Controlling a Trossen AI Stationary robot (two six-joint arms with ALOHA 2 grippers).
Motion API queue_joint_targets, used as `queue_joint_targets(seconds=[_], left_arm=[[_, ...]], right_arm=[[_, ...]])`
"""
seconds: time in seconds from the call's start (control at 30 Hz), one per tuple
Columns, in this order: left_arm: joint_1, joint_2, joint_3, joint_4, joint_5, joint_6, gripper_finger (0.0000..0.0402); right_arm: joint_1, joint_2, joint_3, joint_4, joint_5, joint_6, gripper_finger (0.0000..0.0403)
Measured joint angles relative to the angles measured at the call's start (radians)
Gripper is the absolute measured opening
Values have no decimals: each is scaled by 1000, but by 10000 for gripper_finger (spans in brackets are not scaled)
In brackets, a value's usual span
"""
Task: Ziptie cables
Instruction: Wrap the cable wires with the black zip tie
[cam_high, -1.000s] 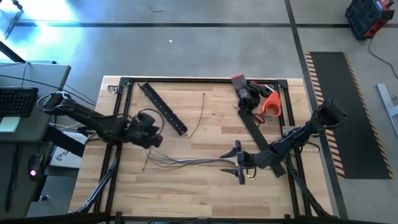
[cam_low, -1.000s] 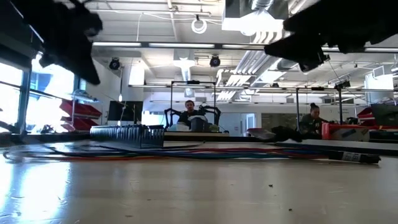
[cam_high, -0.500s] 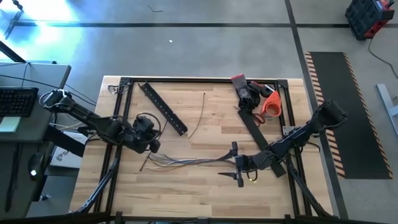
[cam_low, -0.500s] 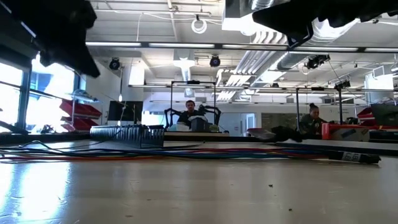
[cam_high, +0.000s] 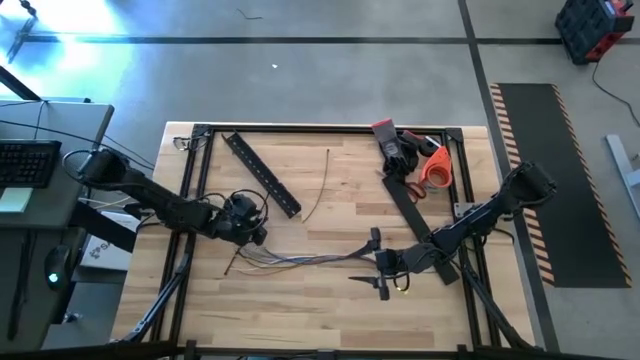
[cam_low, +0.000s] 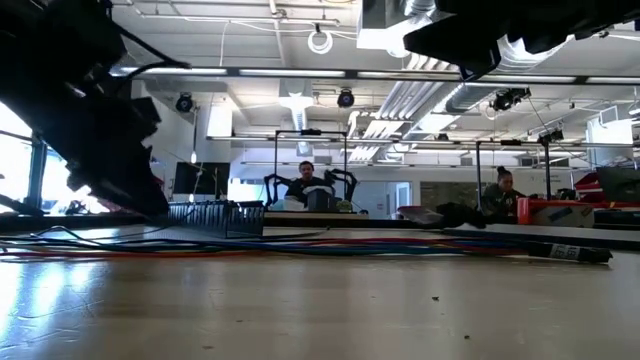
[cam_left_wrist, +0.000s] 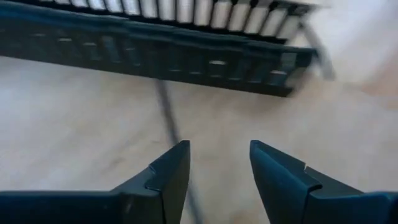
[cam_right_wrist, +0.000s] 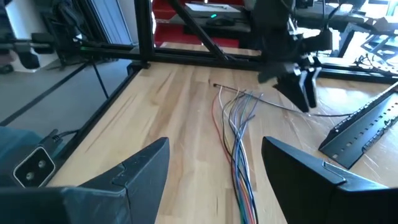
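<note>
The cables (cam_high: 300, 260), a bundle of thin coloured wires, lie flat on the wooden table, fanning out at their left end (cam_right_wrist: 239, 99). My left gripper (cam_high: 252, 228) hangs low over the table just beyond that fanned end, open (cam_left_wrist: 217, 165), with nothing between its fingers. It faces the black perforated bar (cam_left_wrist: 155, 43). My right gripper (cam_high: 379, 265) is open at the bundle's right end. One finger stands on each side of the cables (cam_right_wrist: 242, 186) without touching them.
The perforated bar (cam_high: 262, 175) lies slanted at the far left, and a single thin wire (cam_high: 320, 185) lies mid-table. Orange-handled scissors (cam_high: 432, 168), a red-and-black tool (cam_high: 390, 142) and a black strap (cam_high: 410, 210) sit at the far right. A black frame (cam_high: 200, 135) borders the table.
My left gripper has dropped from well above the table to just over it, staying near the cables' fanned left end. The cables' left end has shifted a little.
</note>
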Motion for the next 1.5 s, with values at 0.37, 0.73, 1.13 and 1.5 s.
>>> queue_joint_targets(seconds=[0.37,0.73,1.13,1.5], left_arm=[[90,167,3,109,16,38,118],[109,103,60,77,49,148,3],[9,-80,415,59,-48,559,0],[-59,-2,463,658,109,850,0]], right_arm=[[0,0,0,-7,0,10,243],[1,0,0,-13,0,31,243],[1,19,0,-19,-8,17,243],[8,145,39,-19,182,-50,243]])
